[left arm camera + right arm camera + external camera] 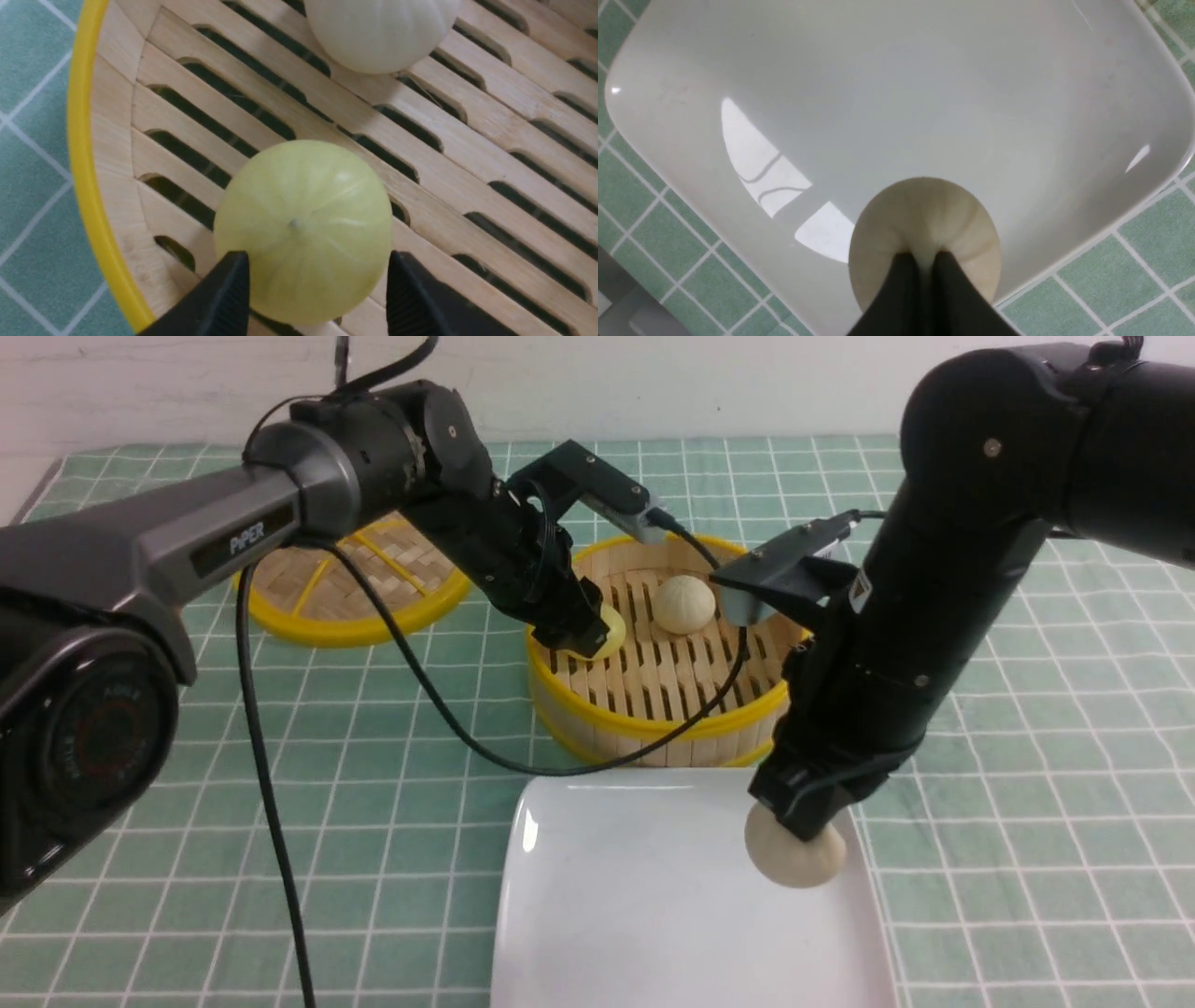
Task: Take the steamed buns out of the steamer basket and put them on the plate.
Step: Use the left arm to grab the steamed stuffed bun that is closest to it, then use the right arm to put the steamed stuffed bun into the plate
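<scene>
There, green checked cloth (401,859) under plate (635,896); white wall (700,383).

Green checked cloth (392,859) carries steamer basket (569,709), woven lid (401,574) far left, white plate (635,896) nearest.

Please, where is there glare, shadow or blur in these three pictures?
Front view: small highlight at the left edge of the plate. Right wrist view: broad white reflections on the plate, right end effector blurred. Left wrist view: yellow bun sharp, lit evenly.

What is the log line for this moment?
left pincer: open around yellow bun in basket | right pincer: shut on beige bun at plate
</scene>
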You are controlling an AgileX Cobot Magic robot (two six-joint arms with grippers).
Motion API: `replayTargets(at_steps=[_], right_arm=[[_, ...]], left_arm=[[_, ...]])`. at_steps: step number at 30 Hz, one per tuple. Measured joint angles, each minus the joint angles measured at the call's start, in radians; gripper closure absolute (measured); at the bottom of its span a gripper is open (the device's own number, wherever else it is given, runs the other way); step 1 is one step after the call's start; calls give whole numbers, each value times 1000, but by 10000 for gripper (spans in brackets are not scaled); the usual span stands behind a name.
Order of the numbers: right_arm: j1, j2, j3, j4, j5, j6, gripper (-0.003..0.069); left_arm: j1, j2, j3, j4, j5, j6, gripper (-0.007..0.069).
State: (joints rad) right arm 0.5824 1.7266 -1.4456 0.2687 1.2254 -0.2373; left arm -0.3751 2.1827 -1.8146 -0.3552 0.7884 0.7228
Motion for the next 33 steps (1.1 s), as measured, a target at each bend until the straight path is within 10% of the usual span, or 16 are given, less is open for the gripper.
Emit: replayTargets(at_steps=[5, 12, 33], right_arm=[[0, 0, 0, 3, 0, 0, 631], [0, 0, 0, 7, 0, 0, 627], [0, -14, 0, -117, -1, -26, 626]], left_arm=[[-1, 17, -3, -3, -49, 0, 287], [-1, -4, -2, 3, -83, 0, 597], [8, -586, 0, 202, 298, -292, 602]])
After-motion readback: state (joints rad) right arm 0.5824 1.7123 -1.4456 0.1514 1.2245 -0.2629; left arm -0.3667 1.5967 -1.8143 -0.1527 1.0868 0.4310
